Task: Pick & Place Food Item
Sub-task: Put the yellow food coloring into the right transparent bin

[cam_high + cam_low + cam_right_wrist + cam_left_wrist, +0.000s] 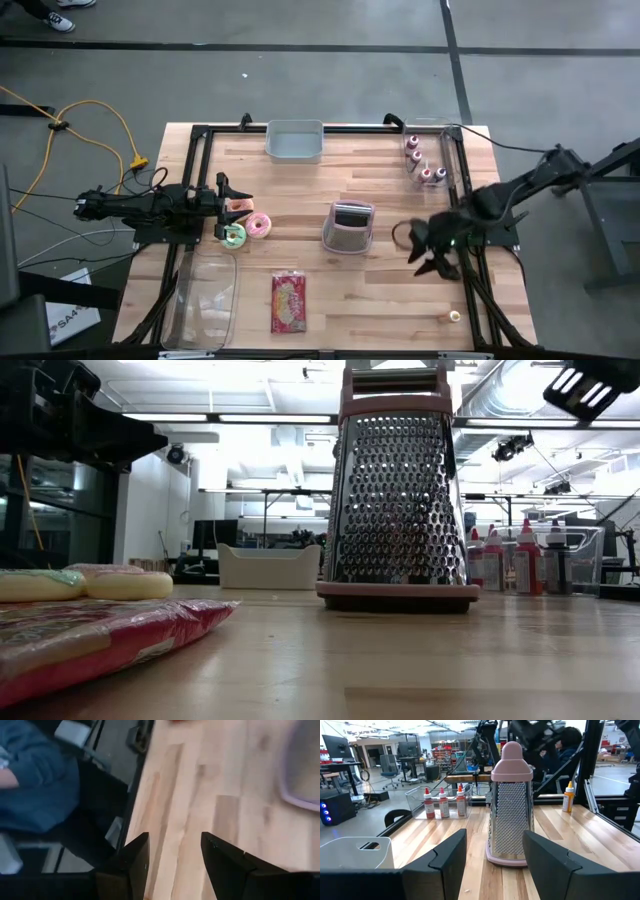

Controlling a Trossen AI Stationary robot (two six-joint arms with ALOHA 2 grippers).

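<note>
A pink food packet (pixel 288 302) lies flat near the table's front edge, and shows in the low view too (pixel 90 635). Three doughnuts rest on the wood at the left: a pink one (pixel 259 225), a green-white one (pixel 234 236) and one right by the left fingers (pixel 240 207). My left gripper (pixel 226 206) stands open at the left edge, pointing level across the table toward a pink-topped metal grater (pixel 511 810). My right gripper (pixel 436 256) hovers open above the table's right side, tilted downward, with nothing between its fingers (pixel 175 855).
The grater (pixel 348 227) stands upright mid-table. A grey bin (pixel 295 141) sits at the far edge, a clear box with sauce bottles (pixel 425 165) at the far right, and a clear container (pixel 205 300) at the near left. A small round object (pixel 454 316) lies at the near right.
</note>
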